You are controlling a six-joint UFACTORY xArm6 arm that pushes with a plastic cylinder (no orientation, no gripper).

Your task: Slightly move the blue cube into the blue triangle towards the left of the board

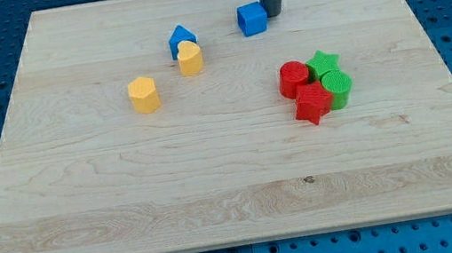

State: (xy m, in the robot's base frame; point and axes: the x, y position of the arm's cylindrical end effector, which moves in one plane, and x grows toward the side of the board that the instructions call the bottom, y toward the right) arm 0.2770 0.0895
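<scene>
The blue cube (252, 18) sits near the view's top, a little right of centre. My tip (273, 14) stands right beside the cube's right side, touching or nearly touching it. The blue triangle (181, 38) lies to the cube's left, about a cube and a half away. A yellow heart-like block (190, 59) rests against the triangle's lower right edge.
A yellow hexagon block (143, 95) lies left of centre. A cluster at the right holds a red cylinder (293, 78), a red star (313, 103), a green star (322, 63) and a green cylinder (339, 88). The wooden board (130, 204) rests on a blue perforated table.
</scene>
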